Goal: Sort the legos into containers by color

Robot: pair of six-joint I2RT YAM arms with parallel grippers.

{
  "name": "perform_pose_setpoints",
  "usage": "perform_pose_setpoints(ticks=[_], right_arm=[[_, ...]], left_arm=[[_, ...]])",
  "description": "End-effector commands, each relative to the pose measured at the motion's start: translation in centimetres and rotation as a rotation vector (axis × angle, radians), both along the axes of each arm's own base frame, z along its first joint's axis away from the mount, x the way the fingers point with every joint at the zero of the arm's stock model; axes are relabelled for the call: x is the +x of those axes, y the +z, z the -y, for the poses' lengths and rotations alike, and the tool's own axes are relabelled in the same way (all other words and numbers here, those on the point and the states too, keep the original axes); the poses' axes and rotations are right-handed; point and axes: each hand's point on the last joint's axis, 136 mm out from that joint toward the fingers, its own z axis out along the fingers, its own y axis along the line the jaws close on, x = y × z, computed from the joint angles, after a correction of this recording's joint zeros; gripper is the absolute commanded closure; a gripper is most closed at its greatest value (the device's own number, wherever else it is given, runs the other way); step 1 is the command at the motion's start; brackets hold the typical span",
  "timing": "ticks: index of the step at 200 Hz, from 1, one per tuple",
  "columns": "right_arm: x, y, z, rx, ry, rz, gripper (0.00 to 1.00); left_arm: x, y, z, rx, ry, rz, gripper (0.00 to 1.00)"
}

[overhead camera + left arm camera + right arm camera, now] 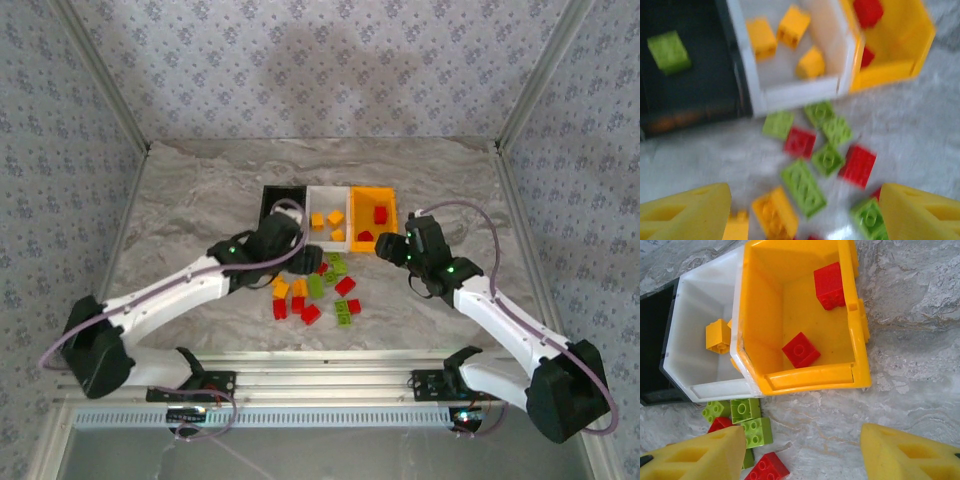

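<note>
three bins (800, 92) (side by side) holding one green lego (669, 51), three yellow (792, 25), two red (800, 350)

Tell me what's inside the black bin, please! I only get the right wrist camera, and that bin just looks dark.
Observer: One lime green brick lies in the black bin.
Operator: And the bin next to it? I can see just one yellow piece in there.
Observer: Three orange-yellow bricks sit in the white bin.
Operator: Are any yellow ones not sorted yet?
Observer: Yes, at least two loose yellow bricks lie on the table, on the pile's left side in the top view.
</note>
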Motion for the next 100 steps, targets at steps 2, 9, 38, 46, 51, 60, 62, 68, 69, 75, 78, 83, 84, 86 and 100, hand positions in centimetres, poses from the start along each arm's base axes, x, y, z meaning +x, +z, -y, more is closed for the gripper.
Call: perform_pose_setpoints(ticks=[2,9,38,46,51,60,62,68,69,75,78,83,84,86,100], right_arm=[[0.0,-0.9,-0.2,-0.003,-0.001,-0.019,0.36],[0.0,-1.0,-0.2,-0.006,-0.001,-0.022,0.36],[0.2,-1.3,-0.3,-0.009,0.000,-0.026,0.36],[0.3,-1.3,-0.3,-0.010,-0.002,-0.026,0.37],[0.3,-1.2,-0.3,-0.011,-0.001,-0.025,0.36],[0.4,-1.1,-0.3,-0.012,-0.001,-0.023,0.36],[0.3,-1.1,-0.3,-0.012,0.000,-0.022,0.36],[0.3,-1.0,-0.3,-0.013,0.001,-0.023,0.36],[0.4,-1.0,-0.3,-0.012,0.001,-0.021,0.36],[0.3,-0.9,-0.3,-0.013,0.001,-0.022,0.37],[0.3,-0.9,-0.3,-0.013,0.002,-0.021,0.36],[0.3,-0.8,-0.3,-0.016,0.001,-0.021,0.36],[0.3,-0.7,-0.3,-0.016,0.001,-0.020,0.37],[0.3,-0.8,-0.2,-0.018,0.000,-0.020,0.37],[0.2,-0.6,-0.1,-0.021,0.000,-0.018,0.36]], left_arm=[[-4.4,-3.6,-3.0,0.028,0.029,-0.144,0.20],[-5.4,-4.3,-3.7,0.022,0.033,-0.166,0.20],[-8.2,-6.9,-5.0,0.009,0.037,-0.232,0.19],[-8.5,-7.6,-5.2,0.007,0.038,-0.247,0.19],[-8.7,-8.0,-5.2,0.005,0.037,-0.252,0.20],[-8.7,-8.5,-5.2,0.003,0.044,-0.255,0.20],[-8.7,-8.5,-5.2,0.000,0.043,-0.252,0.20],[-8.6,-8.6,-5.1,-0.004,0.042,-0.247,0.20],[-8.5,-8.7,-5.1,-0.004,0.041,-0.246,0.20],[-8.5,-8.7,-4.8,-0.011,0.036,-0.241,0.21],[-8.4,-8.7,-4.7,-0.013,0.034,-0.239,0.21],[-8.2,-8.7,-4.5,-0.017,0.030,-0.231,0.21],[-8.2,-8.7,-4.5,-0.017,0.028,-0.231,0.21],[-8.1,-8.7,-4.4,-0.018,0.027,-0.229,0.21],[-7.7,-8.8,-4.1,-0.017,0.024,-0.225,0.23]])
